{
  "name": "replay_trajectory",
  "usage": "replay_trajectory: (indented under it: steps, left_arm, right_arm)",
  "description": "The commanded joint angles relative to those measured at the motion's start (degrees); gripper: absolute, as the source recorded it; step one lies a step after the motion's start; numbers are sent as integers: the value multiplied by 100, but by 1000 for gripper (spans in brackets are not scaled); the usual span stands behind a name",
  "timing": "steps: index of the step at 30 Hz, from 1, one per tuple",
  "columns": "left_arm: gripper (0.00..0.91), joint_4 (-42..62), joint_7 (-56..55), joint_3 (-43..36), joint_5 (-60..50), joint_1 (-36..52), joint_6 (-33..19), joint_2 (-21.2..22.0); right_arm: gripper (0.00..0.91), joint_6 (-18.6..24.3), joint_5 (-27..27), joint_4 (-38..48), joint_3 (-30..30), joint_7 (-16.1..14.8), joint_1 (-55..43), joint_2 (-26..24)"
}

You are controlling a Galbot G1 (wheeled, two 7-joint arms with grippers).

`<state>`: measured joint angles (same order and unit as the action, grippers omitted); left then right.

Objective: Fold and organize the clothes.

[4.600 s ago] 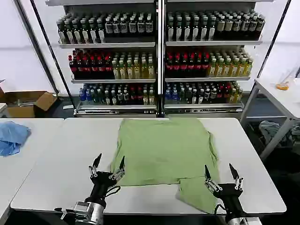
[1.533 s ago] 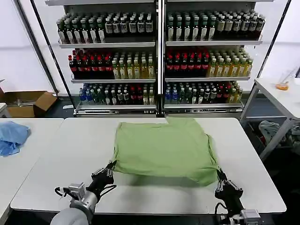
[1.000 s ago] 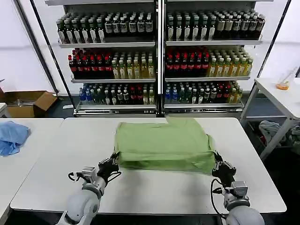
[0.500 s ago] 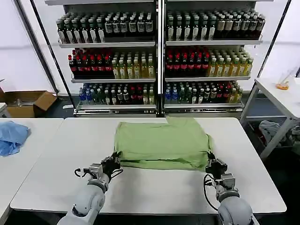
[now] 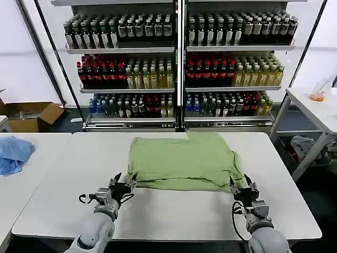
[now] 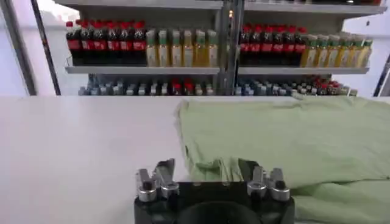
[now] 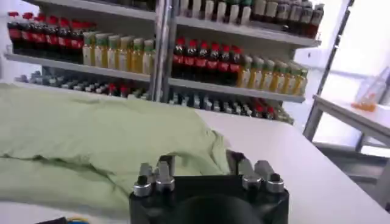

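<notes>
The green shirt [image 5: 183, 161] lies folded across the white counter [image 5: 79, 163], its near hem doubled back. The left gripper [image 5: 122, 185] and right gripper [image 5: 241, 185] sit at its near corners, jaws spread and empty. Withdrawing both low and evenly should keep the fold flat.

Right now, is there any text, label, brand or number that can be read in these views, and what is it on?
None can be read.
Bottle labels on the shelves: too small and blurred to read.
Green shirt: no print or lettering on the side that shows.
Cardboard box: no readable marking.
</notes>
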<state>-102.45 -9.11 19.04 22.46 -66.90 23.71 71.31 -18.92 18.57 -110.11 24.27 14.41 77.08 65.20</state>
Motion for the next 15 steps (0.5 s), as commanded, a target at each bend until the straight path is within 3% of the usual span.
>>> replay_trajectory:
  steps: [1, 2, 3, 4, 5, 7, 15]
  left_arm:
    - [645, 236, -35, -44, -63, 25, 15, 22]
    - [645, 276, -40, -60, -67, 63, 17, 22]
    - [151, 320, -45, -75, -71, 97, 21, 24]
    - [71, 364, -68, -86, -82, 138, 28, 27]
    - [20, 400, -84, -98, -92, 162, 34, 29]
    - [20, 486, -87, -118, -95, 207, 40, 24]
    - [20, 527, 8, -149, -56, 201, 124, 19]
  right_arm:
    - [907, -371, 658, 168, 104, 208, -85, 26]
    - [907, -422, 715, 194, 85, 243, -117, 32]
    - [907, -552, 858, 248, 47, 264, -220, 43]
    - [736, -633, 916, 286, 18, 281, -275, 47]
    - [312, -691, 948, 346, -16, 322, -319, 54]
    - [0, -718, 1063, 439, -77, 336, -398, 62]
    - [0, -665, 1216, 574, -210, 367, -532, 73]
